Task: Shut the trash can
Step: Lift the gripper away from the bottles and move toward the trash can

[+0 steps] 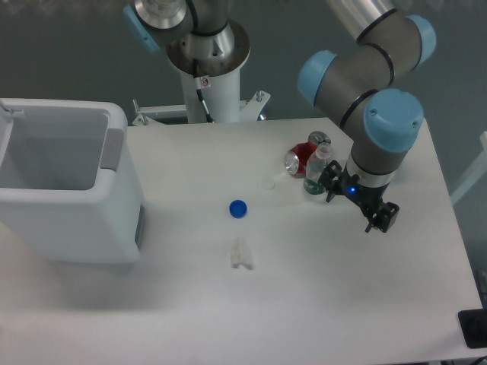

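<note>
The trash can (pixel 72 217), a large white boxy bin, stands at the table's left edge. Its top is open and I look down into its grey-white inside. A white panel that looks like the lid (pixel 6 144) stands up at the frame's left border, mostly cut off. A grey strip (pixel 112 148) runs along the opening's right rim. My gripper (pixel 358 204) hangs over the right part of the table, far from the bin and just right of a clear bottle. Its black fingers (pixel 383 217) look spread, with nothing between them.
A clear plastic bottle (pixel 317 173) and a red can (pixel 298 160) cluster beside the gripper. A blue cap (pixel 238 208) and a small clear cup (pixel 268 182) lie mid-table, with a crumpled white scrap (pixel 241 254) nearer the front. The robot base column (pixel 207 84) rises behind.
</note>
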Robot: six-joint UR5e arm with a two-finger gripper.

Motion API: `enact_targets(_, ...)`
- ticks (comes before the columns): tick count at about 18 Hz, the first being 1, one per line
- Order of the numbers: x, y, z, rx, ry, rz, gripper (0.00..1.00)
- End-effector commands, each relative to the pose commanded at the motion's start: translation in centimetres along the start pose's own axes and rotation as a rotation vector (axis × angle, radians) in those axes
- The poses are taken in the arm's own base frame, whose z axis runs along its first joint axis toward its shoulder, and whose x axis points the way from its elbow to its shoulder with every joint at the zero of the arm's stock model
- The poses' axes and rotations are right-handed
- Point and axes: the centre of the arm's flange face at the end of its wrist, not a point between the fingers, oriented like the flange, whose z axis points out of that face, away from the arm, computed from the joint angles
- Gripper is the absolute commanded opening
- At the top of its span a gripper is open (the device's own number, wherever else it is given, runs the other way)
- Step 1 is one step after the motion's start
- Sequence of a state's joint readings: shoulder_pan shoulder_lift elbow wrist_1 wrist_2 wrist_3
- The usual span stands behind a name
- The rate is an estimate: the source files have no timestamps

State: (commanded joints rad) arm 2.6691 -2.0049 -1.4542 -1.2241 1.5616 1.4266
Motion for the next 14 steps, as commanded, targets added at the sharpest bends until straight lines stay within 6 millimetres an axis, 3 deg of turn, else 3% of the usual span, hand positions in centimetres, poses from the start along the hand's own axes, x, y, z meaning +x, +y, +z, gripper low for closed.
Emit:
enact_targets(7, 0.3, -0.4, -0.3, 0.039, 0.006, -0.012, 1.0)
enact_targets(14, 3.4, -0.3, 0.1, 0.011, 0.028, -0.005, 1.0)
